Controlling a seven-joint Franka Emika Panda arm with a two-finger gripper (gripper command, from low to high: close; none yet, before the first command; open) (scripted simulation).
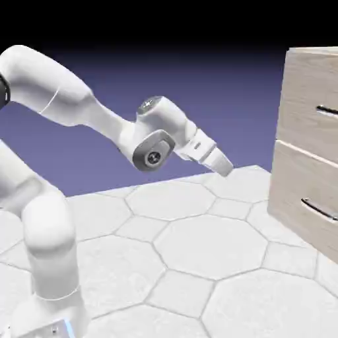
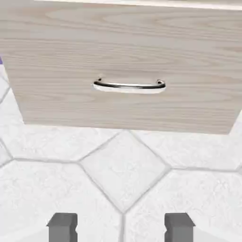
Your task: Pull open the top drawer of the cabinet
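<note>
Gripper (image 1: 224,165) open, empty, hanging over table (image 1: 198,251) mid-span, well short of cabinet (image 1: 310,86) at table's right edge. Approach step, by the look of it: nothing touched yet. Top drawer (image 1: 307,105) shut, silver handle (image 1: 327,111) at its front; lower drawer (image 1: 300,198) shut too, contents of both unseen. Next: rise, reach right, straddle upper handle.

You see one cabinet (image 1: 310,99) with two drawer fronts, each bearing one silver bar handle, and one arm (image 1: 79,105) carrying one gripper (image 1: 224,166) with two fingertips (image 2: 63,226).
</note>
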